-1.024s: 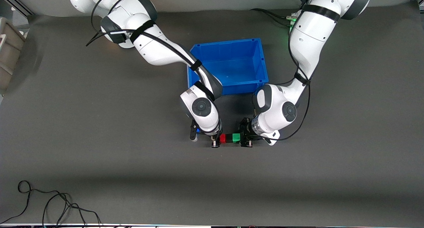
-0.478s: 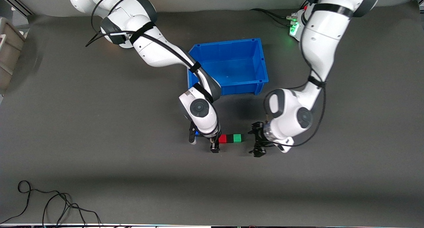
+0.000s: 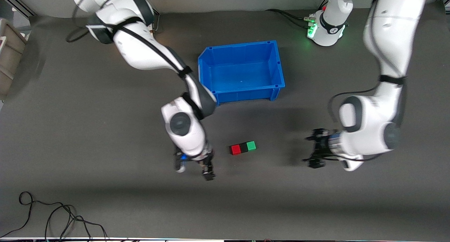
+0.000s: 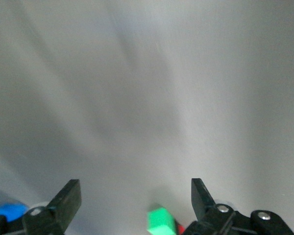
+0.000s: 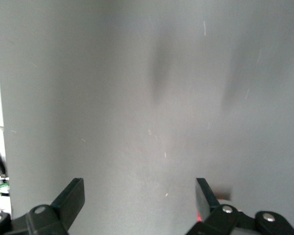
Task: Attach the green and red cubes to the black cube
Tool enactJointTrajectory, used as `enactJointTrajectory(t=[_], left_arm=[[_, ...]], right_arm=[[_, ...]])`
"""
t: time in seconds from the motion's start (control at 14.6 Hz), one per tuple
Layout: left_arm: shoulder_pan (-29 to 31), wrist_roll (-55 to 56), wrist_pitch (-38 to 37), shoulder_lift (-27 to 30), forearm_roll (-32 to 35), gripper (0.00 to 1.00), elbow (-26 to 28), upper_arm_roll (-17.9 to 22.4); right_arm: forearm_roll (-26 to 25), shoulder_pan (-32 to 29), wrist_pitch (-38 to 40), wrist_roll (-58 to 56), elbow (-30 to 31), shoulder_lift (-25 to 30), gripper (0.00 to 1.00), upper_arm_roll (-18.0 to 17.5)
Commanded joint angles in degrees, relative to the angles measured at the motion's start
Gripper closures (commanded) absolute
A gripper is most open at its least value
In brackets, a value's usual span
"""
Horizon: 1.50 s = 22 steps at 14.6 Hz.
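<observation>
Front view: the red cube (image 3: 235,150), black cube (image 3: 243,148) and green cube (image 3: 251,146) are seen joined in one row on the table (image 3: 105,136), nearer the camera than the blue bin (image 3: 277,71); both grippers have been drawn away, the left gripper (image 3: 315,148) and right gripper (image 3: 194,165) with fingers spread and empty; the attaching is judged finished.

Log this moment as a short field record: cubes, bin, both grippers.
cubes: red cube, black cube and green cube joined in one row on the table, black in the middle
row position: nearer to the front camera than the blue bin
blue bin: nothing visible inside
left gripper: open, holds nothing, apart from the row toward the left arm's end
right gripper: open, holds nothing, apart from the row toward the right arm's end
</observation>
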<state>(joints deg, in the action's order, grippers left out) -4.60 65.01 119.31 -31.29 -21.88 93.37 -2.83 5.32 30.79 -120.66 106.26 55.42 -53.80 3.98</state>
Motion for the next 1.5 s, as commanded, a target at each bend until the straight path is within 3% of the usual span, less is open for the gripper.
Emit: enactJointTrajectory(t=[0.0,0.2,0.48,0.55,0.68,0.82,0.96,1.09,1.43], left_arm=[[5.28,-10.30,-7.40,6.22,4.82,0.00,1.55,-0.07],[10.73,-26.03,-14.96,11.59,7.36,0.00,1.37,0.01],[12.77,-37.92,-19.98,15.98,11.84,0.00,1.02,0.01],[12.69,-40.90,-21.91,16.78,13.34,0.00,0.50,0.01],[12.60,-45.91,-23.94,19.23,15.80,0.00,0.23,-0.07],[12.07,-55.56,-25.35,22.40,18.00,0.00,0.32,-0.42],[12.07,-60.26,-26.49,25.21,18.71,0.00,0.84,-0.51],[12.07,-60.35,-27.55,27.85,18.80,0.00,1.37,-0.60],[9.09,-63.34,-26.07,30.50,21.61,0.00,1.37,-0.60]], right_arm=[[3.72,-4.93,13.30,-15.58,2.41,9.74,0.01,-0.82],[5.23,-10.73,26.85,-33.34,5.29,19.67,0.01,-0.55],[4.44,-15.83,35.04,-56.46,15.66,32.59,0.01,0.76],[4.44,-16.28,36.45,-62.69,17.95,35.40,0.01,1.81],[4.26,-16.20,38.21,-74.38,21.82,39.98,0.01,7.24],[2.08,-16.20,38.40,-86.42,24.02,43.06,0.01,11.29],[-3.62,-16.11,38.31,-96.55,25.35,44.13,0.01,12.54],[-4.44,-16.11,36.13,-98.26,28.06,45.10,0.01,14.03],[-4.70,-15.76,18.38,-99.75,44.23,53.27,0.01,14.13]])
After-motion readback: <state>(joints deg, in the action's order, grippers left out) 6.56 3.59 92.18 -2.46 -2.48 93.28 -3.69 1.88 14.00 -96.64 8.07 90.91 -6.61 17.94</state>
